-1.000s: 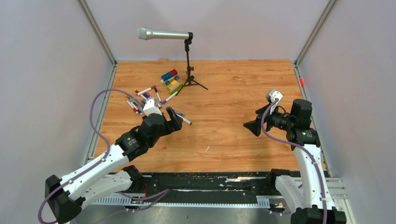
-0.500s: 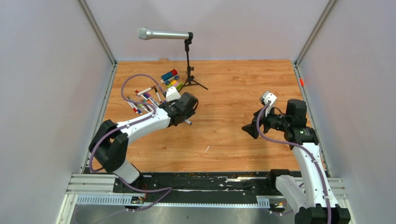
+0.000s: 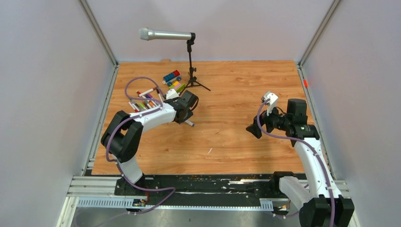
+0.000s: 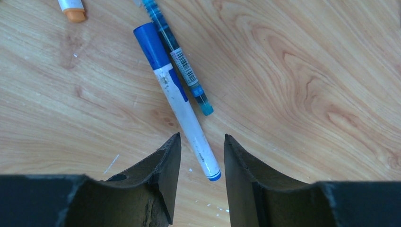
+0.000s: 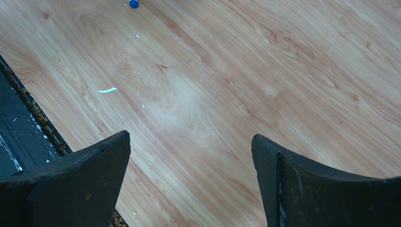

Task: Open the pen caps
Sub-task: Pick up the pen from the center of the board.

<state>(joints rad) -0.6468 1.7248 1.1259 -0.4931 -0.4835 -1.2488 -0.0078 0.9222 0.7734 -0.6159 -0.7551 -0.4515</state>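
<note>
A white pen (image 4: 182,111) with a blue cap (image 4: 152,45) lies on the wooden floor, next to a thin teal pen (image 4: 177,52). My left gripper (image 4: 202,137) hangs over the white pen's tail end. Its jaws stand partly open on either side of the barrel, with a gap on both sides. An orange-tipped pen (image 4: 73,10) shows at the top left. In the top view the left gripper (image 3: 188,113) sits beside the heap of pens (image 3: 144,100). My right gripper (image 3: 252,128) (image 5: 191,135) is wide open over bare wood, holding nothing.
A silver microphone (image 3: 165,34) on a black stand (image 3: 191,71) is at the back. Multicoloured toy blocks (image 3: 172,79) lie by its feet. The white pen's blue tail end lies far from the right gripper. The black base rail (image 3: 208,182) runs along the near edge.
The left arm has swung its gripper back and right over the pens, and its jaws have narrowed around the white pen. The right gripper has drifted slightly.
</note>
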